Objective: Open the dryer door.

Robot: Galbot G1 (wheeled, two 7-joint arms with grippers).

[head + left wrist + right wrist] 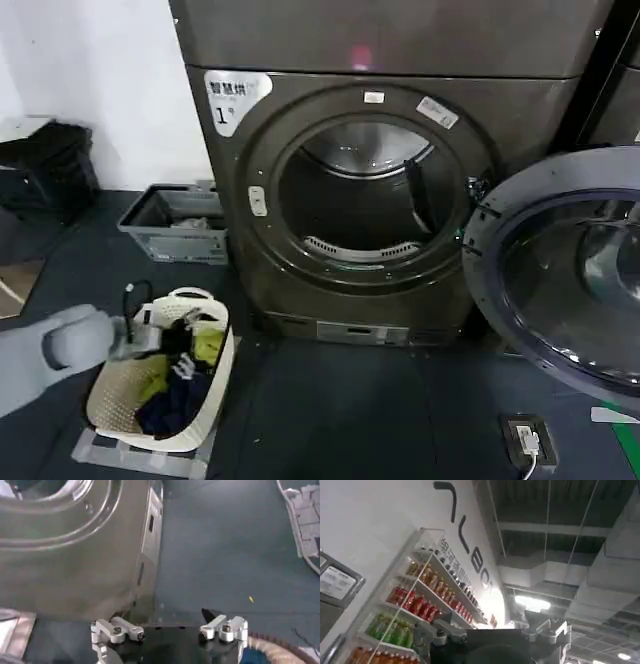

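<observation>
The dryer door [560,270] hangs swung wide at right of the frame. The left end effector [170,631], fingers spread, hovers lower left above the laundry basket [160,385]. The right end effector [490,632], also spread, points at the ceiling.

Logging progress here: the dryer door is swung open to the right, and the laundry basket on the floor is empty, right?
Not quite: the head view shows the laundry basket holding clothes, not empty. The dryer door is indeed swung open to the right.
</observation>
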